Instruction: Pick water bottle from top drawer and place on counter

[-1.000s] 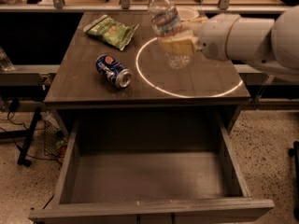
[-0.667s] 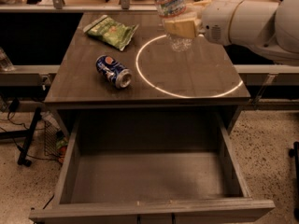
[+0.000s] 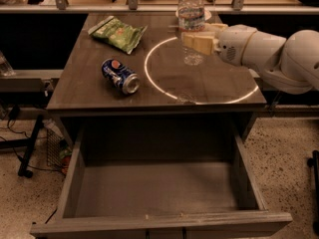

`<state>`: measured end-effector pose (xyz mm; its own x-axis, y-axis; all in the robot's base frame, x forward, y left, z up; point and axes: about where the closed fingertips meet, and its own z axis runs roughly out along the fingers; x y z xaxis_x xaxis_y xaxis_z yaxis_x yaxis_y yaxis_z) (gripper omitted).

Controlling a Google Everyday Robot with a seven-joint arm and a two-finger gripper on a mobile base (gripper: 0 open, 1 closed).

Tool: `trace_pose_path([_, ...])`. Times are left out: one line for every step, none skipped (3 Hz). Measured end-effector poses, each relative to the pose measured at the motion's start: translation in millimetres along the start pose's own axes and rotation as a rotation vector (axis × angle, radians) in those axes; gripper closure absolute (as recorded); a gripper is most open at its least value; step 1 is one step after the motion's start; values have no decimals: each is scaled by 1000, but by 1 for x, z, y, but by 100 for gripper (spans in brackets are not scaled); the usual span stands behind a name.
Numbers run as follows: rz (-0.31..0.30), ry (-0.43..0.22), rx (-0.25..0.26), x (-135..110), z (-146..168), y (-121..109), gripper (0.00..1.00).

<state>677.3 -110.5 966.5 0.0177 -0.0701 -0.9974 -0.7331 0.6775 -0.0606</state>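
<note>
Nearest to me, the top drawer (image 3: 159, 222) stood pulled out from under the table, its thick front panel at 6 o'clock and its flat grey bottom in plain sight. Above it was the counter (image 3: 94, 91), dark wood grain marked with a thin white circle (image 3: 149, 76). Just outside that circle, at about 9 o'clock from its centre, a blue Pepsi can (image 3: 120, 75) lay on its side with its open end towards me. Inside the ring, towards 12 o'clock, the water bottle (image 3: 191, 14) stood upright, white cap up. The gripper (image 3: 198, 41) was clamped round its lower half, pale fingers (image 3: 195, 43) pressed against the clear plastic (whether the base rested on the wood or hung just above it, I could not tell). The white arm (image 3: 269, 56) reached in from 3 o'clock, off the table's right edge. Farther back, at 10 o'clock near the far left corner, a green snack bag (image 3: 117, 31) lay flat, well apart from the bottle.
</note>
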Motion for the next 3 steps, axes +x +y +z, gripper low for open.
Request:
trace_pose_path([31,-22,-36,31,-1,-13,82])
trace_pose_path([27,-31,-116,63,-3,-14,50])
trace_pose_path([14,-29,-171,79,-8,-11,19])
